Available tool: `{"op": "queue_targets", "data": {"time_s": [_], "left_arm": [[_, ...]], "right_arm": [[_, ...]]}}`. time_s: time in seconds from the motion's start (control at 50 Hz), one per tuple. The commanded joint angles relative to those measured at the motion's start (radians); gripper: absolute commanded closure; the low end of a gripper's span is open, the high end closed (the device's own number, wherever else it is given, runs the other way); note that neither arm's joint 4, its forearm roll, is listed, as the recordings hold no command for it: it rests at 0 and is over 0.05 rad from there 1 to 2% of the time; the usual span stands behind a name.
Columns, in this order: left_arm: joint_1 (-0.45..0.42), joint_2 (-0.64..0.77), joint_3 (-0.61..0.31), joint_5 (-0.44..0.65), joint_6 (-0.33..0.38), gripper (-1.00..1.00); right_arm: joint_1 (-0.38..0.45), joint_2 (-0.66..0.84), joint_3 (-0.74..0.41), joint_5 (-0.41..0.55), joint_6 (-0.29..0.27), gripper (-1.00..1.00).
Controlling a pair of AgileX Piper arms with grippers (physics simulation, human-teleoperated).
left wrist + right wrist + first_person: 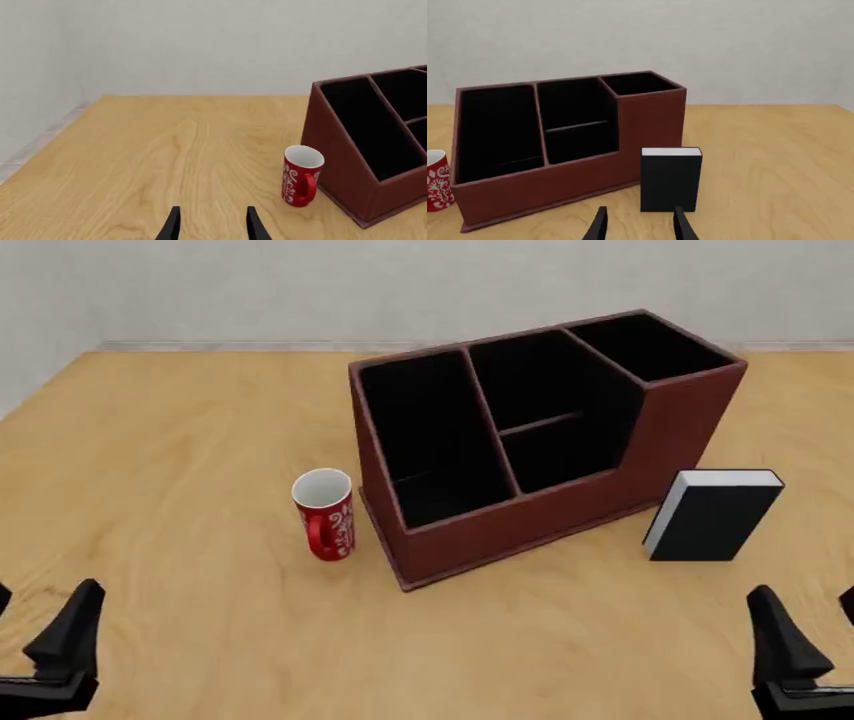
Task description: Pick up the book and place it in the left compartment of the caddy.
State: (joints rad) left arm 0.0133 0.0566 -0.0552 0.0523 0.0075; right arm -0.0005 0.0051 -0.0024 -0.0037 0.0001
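The black book stands upright on the table just right of the red-brown caddy, its white page edges facing up. In the right wrist view the book stands straight ahead of my right gripper, which is open and short of it. The left compartment is the long black slot at the caddy's left end, with nothing in it. My left gripper hangs open near the table's front left corner, and my right gripper is open at the front right.
A red patterned mug stands upright just left of the caddy, close to its left wall. The left wrist view shows the mug beside the caddy. A pale wall runs along the table's far edge.
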Motion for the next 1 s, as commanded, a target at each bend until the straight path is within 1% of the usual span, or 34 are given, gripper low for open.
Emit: {"op": "queue_targets", "data": {"time_s": [0.02,0.26,0.38,0.4,0.42,0.46,0.5,0.54,0.56,0.58,0.6,0.74,0.88,0.94,0.96,0.98,1.0], "left_arm": [[-0.014,-0.047,0.051,-0.061,0.000,-1.00],[-0.016,-0.051,0.055,-0.061,0.006,-1.00],[-0.019,-0.055,0.055,-0.065,0.014,-1.00],[-0.020,-0.055,0.054,-0.064,0.014,-1.00],[-0.021,-0.054,0.054,-0.060,0.013,-1.00],[-0.021,-0.054,0.053,-0.052,0.013,-1.00],[-0.022,-0.055,0.052,-0.050,0.014,-1.00],[-0.024,-0.055,0.049,-0.047,0.015,-1.00],[-0.027,-0.055,0.050,-0.051,0.019,-1.00],[-0.027,-0.055,0.050,-0.051,0.019,-1.00],[-0.029,-0.056,0.050,-0.053,0.018,-1.00],[-0.027,-0.054,0.031,-0.048,0.011,-1.00],[-0.025,-0.055,0.016,-0.045,0.021,-1.00],[-0.020,-0.055,0.027,-0.053,0.019,-1.00],[-0.020,-0.055,0.029,-0.055,0.017,-1.00],[-0.021,-0.055,0.029,-0.055,0.017,-1.00],[-0.022,-0.055,0.028,-0.055,0.016,-1.00]], "right_arm": [[0.001,0.026,-0.012,-0.018,-0.007,-1.00],[0.012,0.041,0.001,-0.041,-0.037,-1.00],[0.014,0.032,-0.028,-0.015,-0.075,-1.00],[0.018,0.032,-0.040,-0.004,-0.092,-1.00],[0.016,0.035,-0.045,-0.002,-0.095,-1.00],[0.021,0.048,-0.073,0.015,-0.122,-1.00],[0.034,0.075,-0.095,0.020,-0.167,-1.00],[0.044,0.086,-0.117,0.032,-0.188,-1.00],[0.050,0.105,-0.135,0.037,-0.217,-1.00],[0.050,0.104,-0.135,0.037,-0.217,-1.00],[0.053,0.121,-0.146,0.038,-0.228,-1.00],[0.065,0.227,-0.220,0.053,-0.349,-1.00],[0.075,0.311,-0.276,0.089,-0.439,-1.00],[0.085,0.364,-0.295,0.105,-0.511,-1.00],[0.076,0.374,-0.302,0.106,-0.522,-1.00],[0.074,0.399,-0.323,0.128,-0.551,-1.00],[0.067,0.408,-0.331,0.134,-0.566,-1.00]]}}
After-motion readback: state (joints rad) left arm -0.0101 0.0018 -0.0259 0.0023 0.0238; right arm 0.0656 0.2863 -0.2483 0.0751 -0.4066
